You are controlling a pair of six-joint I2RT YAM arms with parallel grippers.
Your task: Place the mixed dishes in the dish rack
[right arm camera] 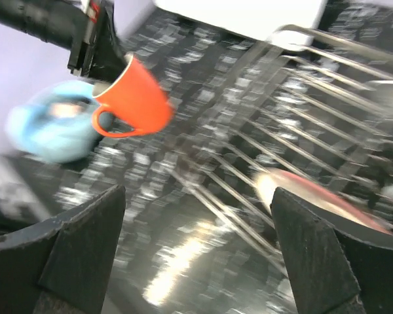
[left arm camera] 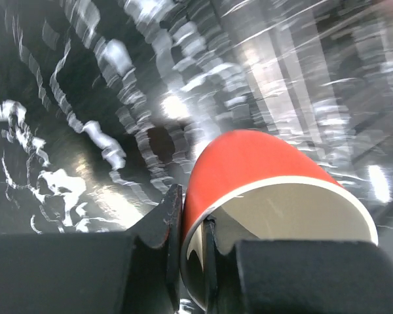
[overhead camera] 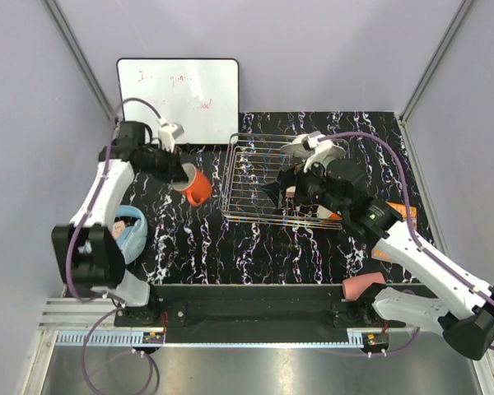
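Observation:
My left gripper (overhead camera: 179,173) is shut on the rim of the orange mug (overhead camera: 198,188), one finger inside and one outside (left arm camera: 193,222). It holds the mug tilted above the table, just left of the silver wire dish rack (overhead camera: 255,177). The mug (right arm camera: 134,98) also shows in the right wrist view. My right gripper (overhead camera: 292,193) is open and empty (right arm camera: 196,196) over the rack's near part. A pink-and-cream plate (right arm camera: 321,196) lies in the rack beside it. A pink cup (overhead camera: 364,285) lies by the right arm's base. White dishes show at the rack's back right, partly behind my right arm.
Blue headphones (overhead camera: 132,230) lie at the left by the left arm. A white whiteboard (overhead camera: 179,100) leans at the back left. An orange book (overhead camera: 399,216) lies right of the rack, partly hidden by my right arm.

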